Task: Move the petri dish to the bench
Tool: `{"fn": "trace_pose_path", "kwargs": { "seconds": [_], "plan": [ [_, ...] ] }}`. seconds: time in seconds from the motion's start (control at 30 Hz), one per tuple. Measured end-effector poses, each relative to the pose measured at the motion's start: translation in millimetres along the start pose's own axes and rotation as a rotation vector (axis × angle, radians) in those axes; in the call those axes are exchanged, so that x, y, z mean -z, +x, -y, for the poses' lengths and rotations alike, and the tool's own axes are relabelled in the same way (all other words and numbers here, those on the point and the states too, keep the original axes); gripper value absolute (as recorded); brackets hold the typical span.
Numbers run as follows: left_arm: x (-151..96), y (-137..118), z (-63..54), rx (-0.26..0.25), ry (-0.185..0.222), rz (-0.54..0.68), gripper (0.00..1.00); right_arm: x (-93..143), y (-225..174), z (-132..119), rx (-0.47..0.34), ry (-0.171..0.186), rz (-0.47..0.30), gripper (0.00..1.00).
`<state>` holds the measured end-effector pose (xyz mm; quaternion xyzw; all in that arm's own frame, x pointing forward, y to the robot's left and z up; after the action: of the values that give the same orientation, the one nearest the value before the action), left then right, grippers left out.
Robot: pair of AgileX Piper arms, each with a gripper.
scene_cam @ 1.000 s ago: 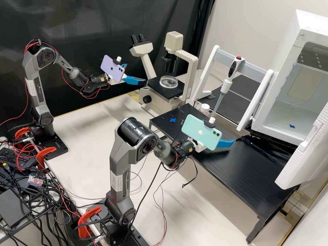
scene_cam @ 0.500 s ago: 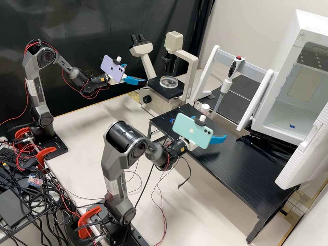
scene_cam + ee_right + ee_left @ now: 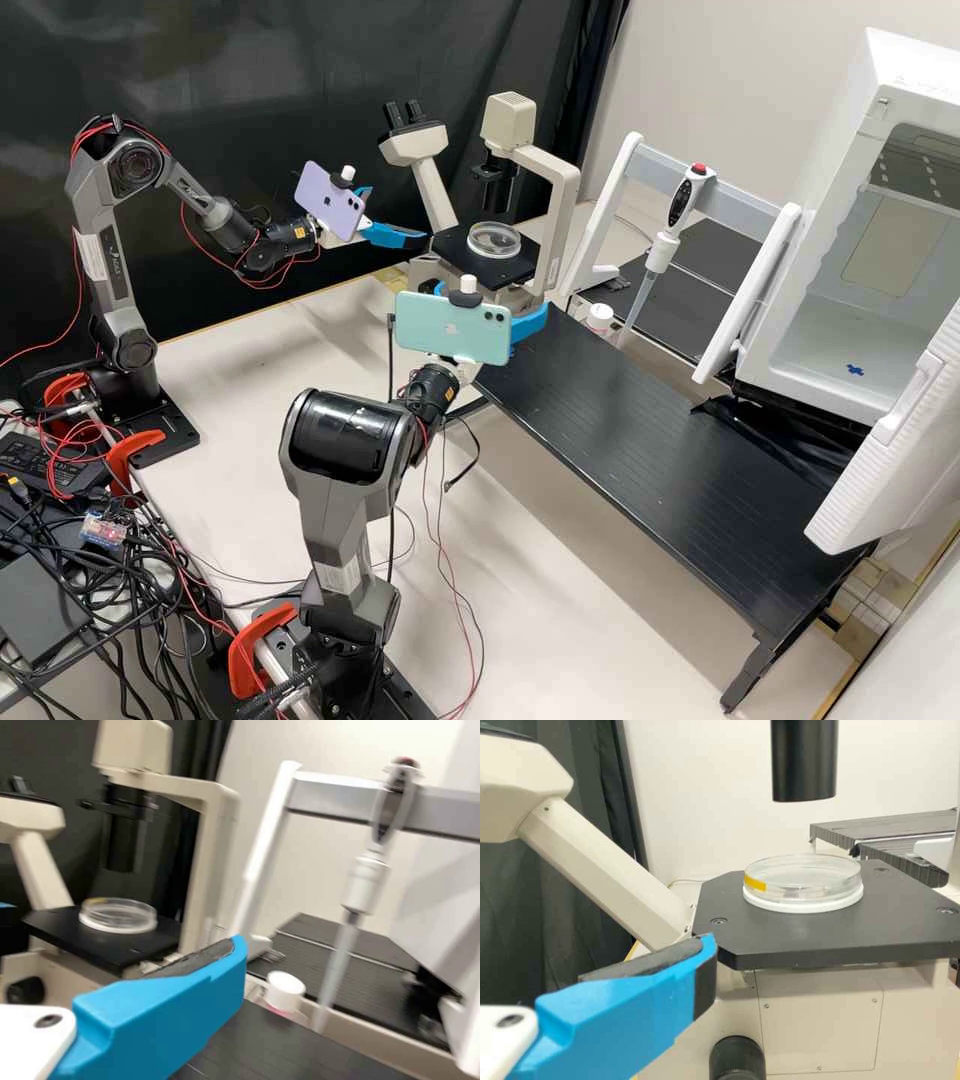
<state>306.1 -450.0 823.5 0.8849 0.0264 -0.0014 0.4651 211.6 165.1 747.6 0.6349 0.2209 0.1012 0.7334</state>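
The petri dish [image 3: 494, 240] lies flat on the microscope's black stage [image 3: 488, 274], beyond the fingertips of the left gripper [image 3: 400, 214] and near them, touching neither finger. A white ring [image 3: 802, 907] sits beneath the dish, a strip of yellow tape [image 3: 754, 883] marks its wall, and a black tube [image 3: 804, 761] hangs above it. The left gripper's fingers stand apart with nothing held; one reaches toward a corner of the stage, though I cannot tell whether they touch. The right gripper [image 3: 492, 298] is likewise spread and holding nothing, with the dish beyond it and apart from it. Close to this gripper lies the near end of the black bench [image 3: 640, 450]; farther off from it stand a white-capped bottle [image 3: 600, 318] and a pipette [image 3: 678, 215].
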Motion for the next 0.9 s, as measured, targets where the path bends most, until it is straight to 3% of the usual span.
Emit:
{"fn": "trace_pose_path", "kwargs": {
  "seconds": [0.13,0.3,0.67,0.9],
  "plan": [
    [0.0,0.0,0.0,0.0,0.0,0.0,1.0,21.8,9.4,10.7,0.023,-0.038,-0.056,1.0],
    [0.0,0.0,0.0,0.0,0.0,0.0,1.0,41.8,23.0,18.8,0.038,-0.051,-0.08,1.0],
    [0.0,0.0,0.0,0.0,0.0,0.0,1.0,71.5,77.3,39.0,0.125,-0.081,-0.07,1.0],
    [0.0,0.0,0.0,0.0,0.0,0.0,1.0,80.6,120.8,58.1,0.199,-0.082,-0.044,1.0]
  ]
}}
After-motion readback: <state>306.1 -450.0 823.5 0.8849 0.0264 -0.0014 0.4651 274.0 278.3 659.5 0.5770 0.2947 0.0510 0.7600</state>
